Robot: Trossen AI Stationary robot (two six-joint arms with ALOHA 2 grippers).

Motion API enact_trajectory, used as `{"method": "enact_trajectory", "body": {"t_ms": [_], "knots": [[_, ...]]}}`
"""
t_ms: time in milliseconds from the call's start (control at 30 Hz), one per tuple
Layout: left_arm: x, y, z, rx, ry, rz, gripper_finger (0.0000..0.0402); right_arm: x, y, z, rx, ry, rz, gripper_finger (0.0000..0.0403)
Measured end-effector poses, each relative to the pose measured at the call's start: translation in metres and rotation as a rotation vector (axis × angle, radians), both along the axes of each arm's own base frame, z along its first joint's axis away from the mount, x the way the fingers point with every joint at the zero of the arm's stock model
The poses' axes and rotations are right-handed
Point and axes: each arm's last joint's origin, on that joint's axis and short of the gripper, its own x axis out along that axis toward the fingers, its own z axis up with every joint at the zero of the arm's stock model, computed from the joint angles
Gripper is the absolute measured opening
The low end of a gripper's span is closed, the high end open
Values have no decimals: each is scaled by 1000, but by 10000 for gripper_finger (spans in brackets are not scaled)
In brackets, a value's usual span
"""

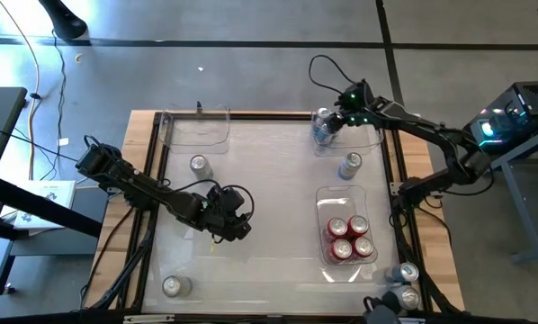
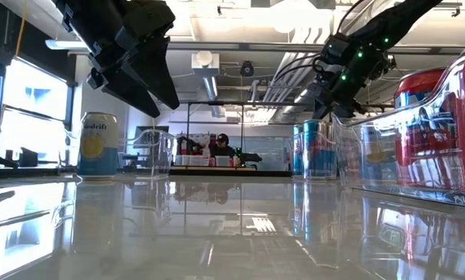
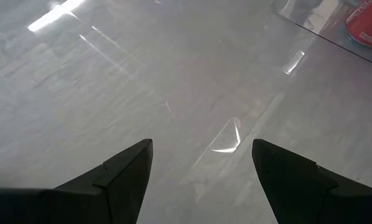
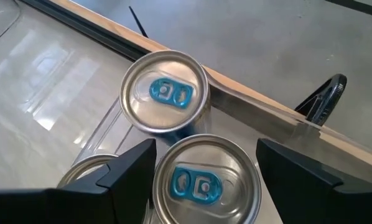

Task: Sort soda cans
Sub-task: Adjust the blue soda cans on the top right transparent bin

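While four red soda cans (image 1: 348, 238) are sitting in the right near bin (image 1: 323, 200), the left gripper (image 1: 236, 221) is hovering, fingers spread and empty. Seen from its wrist, the right gripper (image 4: 204, 168) is hanging released over blue-tabbed silver-topped cans (image 4: 166, 92) at the far right.

The table top (image 1: 269, 180) is seen glossy and smooth; the soda cans (image 4: 164, 93) are brushed metal, the bins (image 1: 341, 193) clear plastic.

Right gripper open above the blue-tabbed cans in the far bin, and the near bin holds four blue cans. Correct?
Not quite: the four cans in the near bin are red, as the high view shows. The right gripper is open above the blue-tabbed cans.
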Motion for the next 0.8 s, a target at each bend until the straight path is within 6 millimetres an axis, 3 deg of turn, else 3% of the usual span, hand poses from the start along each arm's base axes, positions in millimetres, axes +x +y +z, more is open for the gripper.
{"method": "enact_trajectory", "body": {"t_ms": [400,800], "knots": [[0,0,0,0,-1,0,268,-5,5,2,19,20,8,273],[0,0,0,0,-1,0,268,0,-3,-10,40,53,21,260]]}}
